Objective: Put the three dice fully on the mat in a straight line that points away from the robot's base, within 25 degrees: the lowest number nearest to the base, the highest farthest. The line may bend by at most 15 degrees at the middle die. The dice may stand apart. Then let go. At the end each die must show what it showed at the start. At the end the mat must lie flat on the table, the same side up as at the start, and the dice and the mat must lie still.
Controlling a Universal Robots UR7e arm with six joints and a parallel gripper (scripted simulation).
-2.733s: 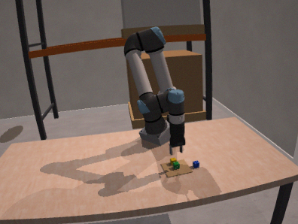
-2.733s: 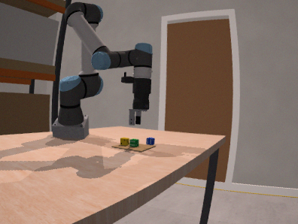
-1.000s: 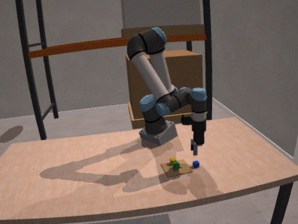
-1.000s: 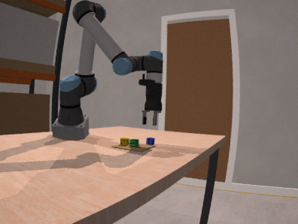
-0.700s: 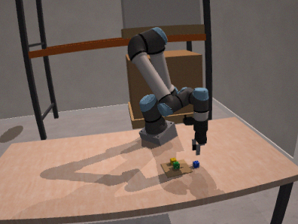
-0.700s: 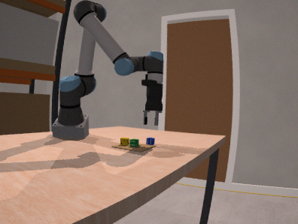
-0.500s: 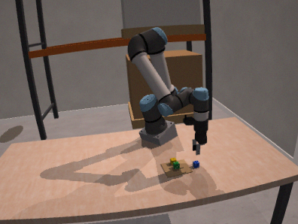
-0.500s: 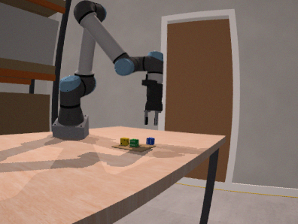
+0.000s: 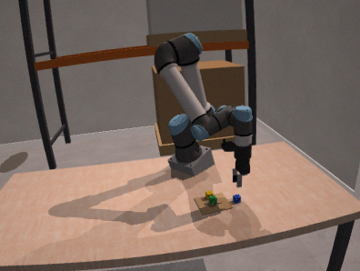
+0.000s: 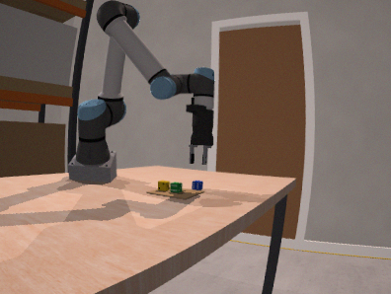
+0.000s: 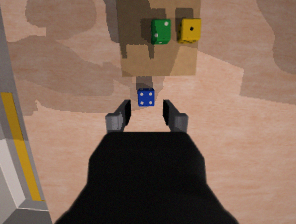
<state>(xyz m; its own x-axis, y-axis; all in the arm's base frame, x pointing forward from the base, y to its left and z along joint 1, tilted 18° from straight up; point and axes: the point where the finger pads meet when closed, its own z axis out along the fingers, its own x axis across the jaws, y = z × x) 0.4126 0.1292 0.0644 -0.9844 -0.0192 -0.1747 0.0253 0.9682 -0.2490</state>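
Gripper (image 9: 237, 180) (image 10: 198, 161) (image 11: 146, 107) hangs above the tabletop (image 9: 114, 227) (image 10: 74, 247) (image 11: 240, 150), and you have its fingers fairly wide apart with nothing between them. Below the fingertips, and a little ahead of them in the wrist view, you see the blue die (image 9: 236, 199) (image 10: 197, 185) (image 11: 146, 97), four up, off the mat just beyond its right edge in the top view. Your mat (image 9: 206, 210) (image 10: 185, 195) (image 11: 135, 66) lies flat, carrying the green die (image 9: 213, 200) (image 10: 176, 187) (image 11: 161, 31) with two up and the yellow die (image 9: 209, 195) (image 10: 163, 185) (image 11: 191, 29) with one up. Those two stand near each other but apart, yellow close to the mat's far edge. Farther back and left, you find the robot's base (image 9: 198, 168) (image 10: 94, 174), with yellow nearer to it than green.
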